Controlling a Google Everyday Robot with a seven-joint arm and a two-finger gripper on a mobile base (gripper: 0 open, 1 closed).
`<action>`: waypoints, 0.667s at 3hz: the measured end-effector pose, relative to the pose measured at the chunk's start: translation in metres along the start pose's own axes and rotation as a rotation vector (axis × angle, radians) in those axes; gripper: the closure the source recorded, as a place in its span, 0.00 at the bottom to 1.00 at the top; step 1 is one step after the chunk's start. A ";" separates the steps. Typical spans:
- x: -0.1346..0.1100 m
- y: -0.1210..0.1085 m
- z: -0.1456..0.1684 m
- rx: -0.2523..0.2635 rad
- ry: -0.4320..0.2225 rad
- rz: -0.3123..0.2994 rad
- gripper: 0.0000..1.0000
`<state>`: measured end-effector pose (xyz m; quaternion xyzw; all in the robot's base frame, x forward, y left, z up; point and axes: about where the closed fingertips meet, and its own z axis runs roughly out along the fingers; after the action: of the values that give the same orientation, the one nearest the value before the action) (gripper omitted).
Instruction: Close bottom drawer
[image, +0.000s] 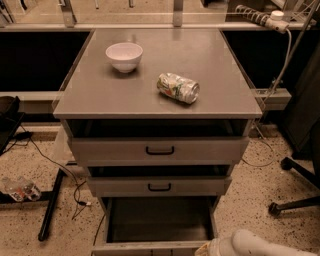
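Note:
The bottom drawer (159, 221) of the grey cabinet (160, 107) is pulled far out, and its shallow grey tray lies open and empty. Its flat front (145, 248) runs along the lower edge of the camera view; the handle is out of view. My gripper (204, 249) is at the very bottom, right at the right end of the drawer front. The white arm (255, 245) comes in behind it from the lower right.
A white bowl (124, 55) and a crushed can (178, 88) lie on the cabinet top. The top drawer (159, 149) and middle drawer (159, 186) stand slightly out. A chair base (295, 202) is on the right. A black stand leg (50, 212) and cables are on the left.

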<state>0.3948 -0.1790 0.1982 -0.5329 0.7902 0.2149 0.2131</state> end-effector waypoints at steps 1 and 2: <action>-0.003 0.010 0.020 -0.033 -0.002 -0.021 1.00; -0.003 0.010 0.020 -0.033 -0.002 -0.020 0.81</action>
<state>0.3887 -0.1617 0.1848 -0.5442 0.7809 0.2263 0.2071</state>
